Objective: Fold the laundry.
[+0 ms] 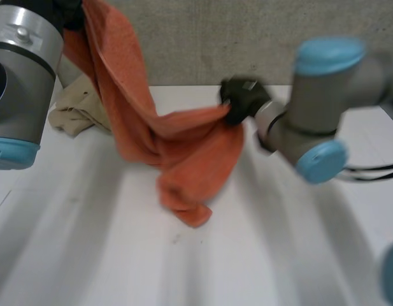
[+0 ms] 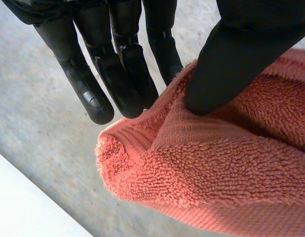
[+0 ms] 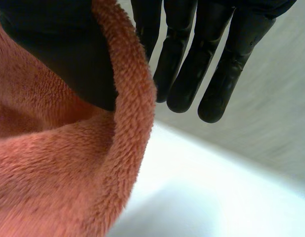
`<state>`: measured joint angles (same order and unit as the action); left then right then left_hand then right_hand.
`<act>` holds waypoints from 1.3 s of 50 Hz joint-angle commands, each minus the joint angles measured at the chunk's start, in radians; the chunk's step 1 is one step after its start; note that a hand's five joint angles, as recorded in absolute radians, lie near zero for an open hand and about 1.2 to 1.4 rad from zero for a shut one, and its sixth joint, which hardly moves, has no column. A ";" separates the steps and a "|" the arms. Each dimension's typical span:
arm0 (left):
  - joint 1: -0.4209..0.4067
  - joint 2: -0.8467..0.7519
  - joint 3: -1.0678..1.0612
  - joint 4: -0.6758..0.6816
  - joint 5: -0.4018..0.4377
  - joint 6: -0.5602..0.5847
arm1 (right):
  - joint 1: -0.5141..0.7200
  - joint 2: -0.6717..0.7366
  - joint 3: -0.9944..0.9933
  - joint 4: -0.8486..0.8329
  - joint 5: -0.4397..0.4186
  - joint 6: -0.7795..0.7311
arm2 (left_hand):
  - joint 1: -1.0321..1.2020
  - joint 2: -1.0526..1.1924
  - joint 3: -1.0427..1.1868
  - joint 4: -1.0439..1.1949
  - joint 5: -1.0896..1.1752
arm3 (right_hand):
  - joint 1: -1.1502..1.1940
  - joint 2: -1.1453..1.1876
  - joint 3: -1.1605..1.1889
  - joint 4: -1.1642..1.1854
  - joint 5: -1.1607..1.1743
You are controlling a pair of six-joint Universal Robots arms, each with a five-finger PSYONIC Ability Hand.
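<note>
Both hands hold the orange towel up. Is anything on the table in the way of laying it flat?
Nothing visible on the bare table in front. A crumpled beige cloth lies at the back beside the left arm, partly behind the hanging towel; lay it clear of that.

No writing, label, brand, number or sign can be read anywhere, whether on the orange towel, the beige cloth or the white table.
</note>
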<state>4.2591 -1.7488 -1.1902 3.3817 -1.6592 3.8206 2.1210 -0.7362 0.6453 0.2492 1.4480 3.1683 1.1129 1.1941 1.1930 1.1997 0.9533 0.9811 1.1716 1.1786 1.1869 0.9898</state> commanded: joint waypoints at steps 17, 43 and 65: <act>0.022 -0.109 -0.163 -0.496 -0.083 -0.016 | -0.046 -0.566 0.430 0.246 0.166 -0.839 | 0.283 0.202 0.203 0.197 0.268 | 0.415 0.225 0.218 0.209 0.232; -0.019 -0.486 0.534 0.370 -0.093 0.198 | -0.098 -0.210 -0.053 -0.695 0.189 -0.921 | 0.283 0.202 0.203 0.197 0.268 | 0.415 0.225 0.218 0.209 0.232; -0.030 -0.281 -0.271 0.128 -0.097 -0.078 | -0.142 -0.319 0.632 -0.354 0.003 -0.921 | 0.283 0.202 0.203 0.197 0.268 | 0.415 0.225 0.218 0.209 0.232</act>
<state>4.2354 -2.0364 -1.2815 3.6386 -1.7566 3.8320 1.9848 -1.0714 1.1185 -0.2426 1.4956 2.2477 1.1128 1.1961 1.1932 1.2001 0.9533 0.9811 1.1716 1.1786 1.1870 0.9899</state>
